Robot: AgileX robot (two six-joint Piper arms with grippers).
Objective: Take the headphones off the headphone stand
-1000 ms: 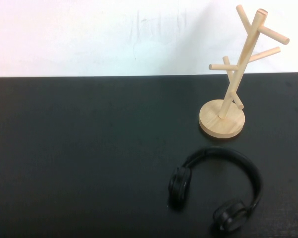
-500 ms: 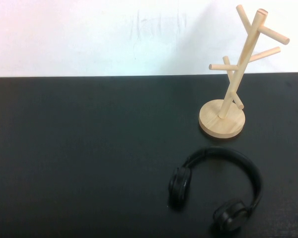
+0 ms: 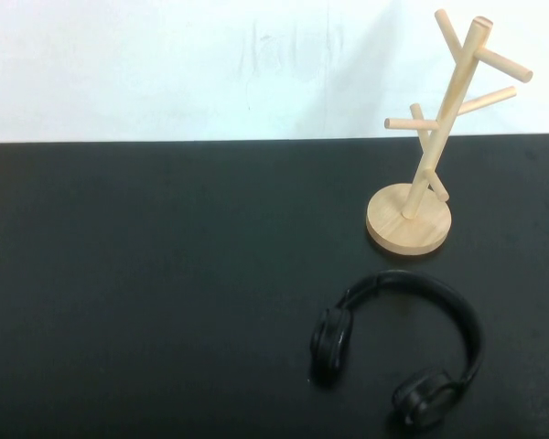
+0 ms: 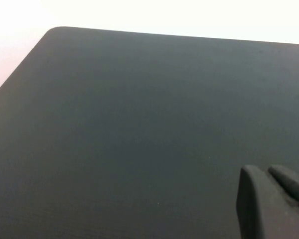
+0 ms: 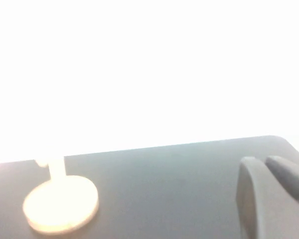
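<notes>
The black headphones (image 3: pixel 419 278) lie flat on the black table (image 3: pixel 165 274) at the front right, one ear cup (image 3: pixel 331 343) to the left and the other (image 3: pixel 424 399) near the front edge. The wooden headphone stand (image 3: pixel 442 128) stands upright just behind them, apart from them, with bare pegs. Its round base also shows in the right wrist view (image 5: pixel 61 203). Neither arm shows in the high view. My left gripper (image 4: pixel 264 169) hovers over bare table, fingers together and empty. My right gripper (image 5: pixel 261 160) is shut and empty, to the side of the stand's base.
A white wall runs behind the table's back edge. A rounded table corner shows in the left wrist view (image 4: pixel 55 31), and another in the right wrist view (image 5: pixel 279 139). The stand's upper pegs (image 3: pixel 503 64) stick out toward the right.
</notes>
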